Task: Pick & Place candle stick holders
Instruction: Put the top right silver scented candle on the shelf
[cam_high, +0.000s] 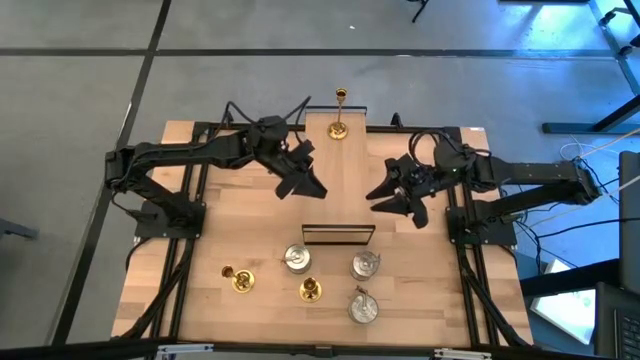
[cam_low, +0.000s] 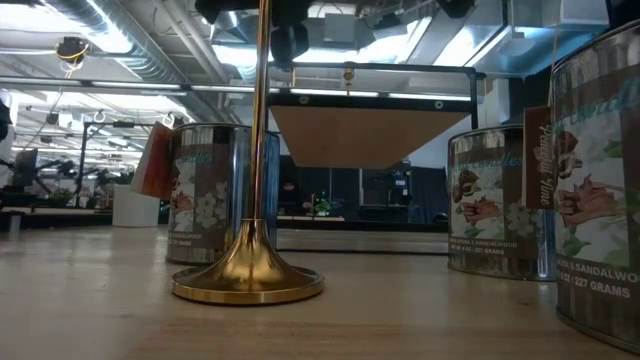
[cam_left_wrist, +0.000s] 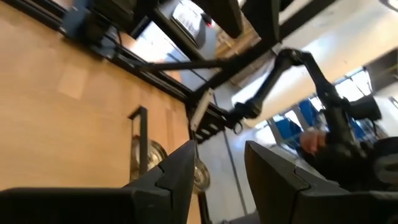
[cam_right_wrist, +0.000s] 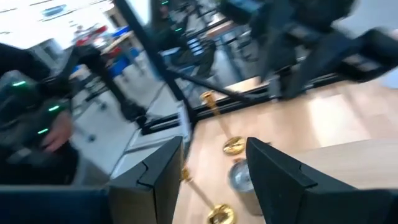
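Note:
Both grippers hang above the middle of the table, touching nothing. My left gripper (cam_high: 303, 182) (cam_left_wrist: 217, 177) is open and empty, and so is my right gripper (cam_high: 393, 200) (cam_right_wrist: 211, 180). One slim brass candle stick holder (cam_high: 340, 112) stands on its round base at the table's far edge. Near the front edge are two more brass holders (cam_high: 238, 279) (cam_high: 310, 290); the left one stands upright on its base. Three squat silver tins (cam_high: 297, 260) (cam_high: 365, 265) (cam_high: 363, 307) stand there too. In the low view a brass holder (cam_low: 250, 270) stands between the silver tins (cam_low: 208, 195) (cam_low: 497, 205).
A small dark rectangular frame (cam_high: 338, 235) stands upright mid-table, between the grippers and the front group of holders and tins. Black rails (cam_high: 195, 200) run along the table's left and right sides. Bare wood lies between the frame and the far brass holder.

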